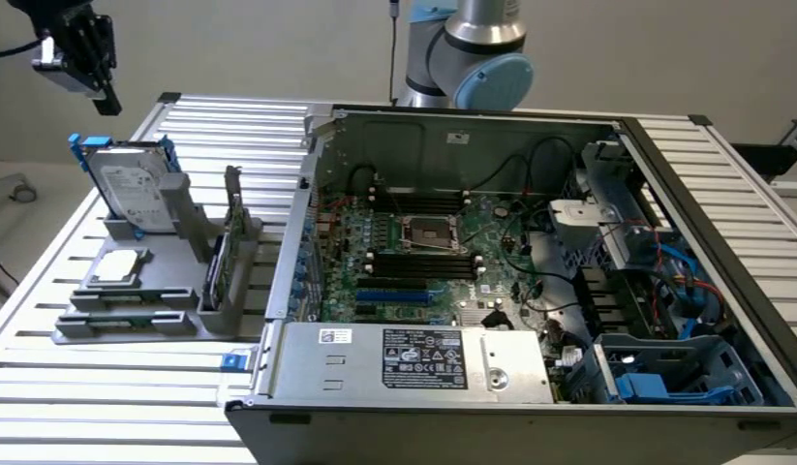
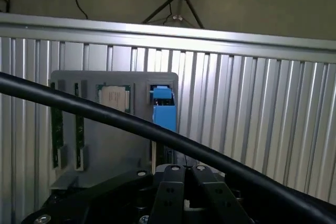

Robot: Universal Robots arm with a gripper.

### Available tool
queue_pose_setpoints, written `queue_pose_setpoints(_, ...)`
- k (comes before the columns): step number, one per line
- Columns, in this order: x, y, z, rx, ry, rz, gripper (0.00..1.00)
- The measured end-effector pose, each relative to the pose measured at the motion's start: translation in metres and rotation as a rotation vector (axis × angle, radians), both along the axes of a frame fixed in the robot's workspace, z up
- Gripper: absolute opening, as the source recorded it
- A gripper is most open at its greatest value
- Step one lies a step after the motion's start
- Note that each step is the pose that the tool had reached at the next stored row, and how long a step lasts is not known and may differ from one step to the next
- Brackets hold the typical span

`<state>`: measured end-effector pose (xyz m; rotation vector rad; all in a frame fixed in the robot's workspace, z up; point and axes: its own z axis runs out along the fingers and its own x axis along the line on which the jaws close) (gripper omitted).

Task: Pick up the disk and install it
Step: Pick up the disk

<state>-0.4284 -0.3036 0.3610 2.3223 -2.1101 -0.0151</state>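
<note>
End effector [image 1: 107,97], pressed together and empty above the disk [image 1: 130,184], could knock it off its stand [image 1: 139,312] if lowered unopened.

Silver-grey robot arm [image 1: 474,53] w/ pale blue joint cap stands upright at the back, centre. Its black gripper [image 1: 101,89] hangs high at the exterior view's left, slightly tilted, tips pointing down. Jaws pressed together, empty, as seen from the wrist cam too.

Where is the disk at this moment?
At the exterior view's left, the disk stands tilted in the grey holder, behind the processor chip and beside the open computer case.
</note>
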Motion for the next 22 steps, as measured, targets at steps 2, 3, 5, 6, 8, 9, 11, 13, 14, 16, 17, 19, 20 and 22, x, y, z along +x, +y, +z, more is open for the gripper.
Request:
queue_pose_setpoints(2,0.000,0.0000,0.0000,0.0000,0.0001,0.027,0.11)
queue_pose_setpoints(3,0.000,0.0000,0.0001,-0.0001,0.0002,0.039,0.11)
queue_pose_setpoints(5,-0.003,0.0001,0.0000,0.0000,0.0002,0.053,0.11)
queue_pose_setpoints(6,-0.005,0.0000,0.0000,0.0000,0.0001,0.055,0.11)
queue_pose_setpoints(8,-0.008,-0.0005,0.0000,0.0000,0.0000,0.056,0.11)
queue_pose_setpoints(9,-0.010,-0.0011,0.0000,0.0000,0.0001,0.057,0.12)
queue_pose_setpoints(11,-0.012,-0.0032,0.0000,0.0001,0.0001,0.057,0.17)
queue_pose_setpoints(13,-0.014,-0.0072,-0.0002,0.0002,-0.0001,0.057,0.24)
queue_pose_setpoints(14,-0.015,-0.0097,-0.0004,0.0003,-0.0003,0.057,0.30)
queue_pose_setpoints(16,-0.016,-0.0146,-0.0013,0.0003,-0.0007,0.057,0.42)
queue_pose_setpoints(17,-0.017,-0.0171,-0.0022,0.0004,-0.0008,0.057,0.42)
queue_pose_setpoints(19,-0.017,-0.0191,-0.0055,0.0005,-0.0014,0.057,0.48)
queue_pose_setpoints(20,-0.018,-0.0191,-0.0071,0.0003,-0.0018,0.057,0.54)
queue_pose_setpoints(22,-0.018,-0.0190,-0.0109,0.0002,-0.0037,0.057,0.54)
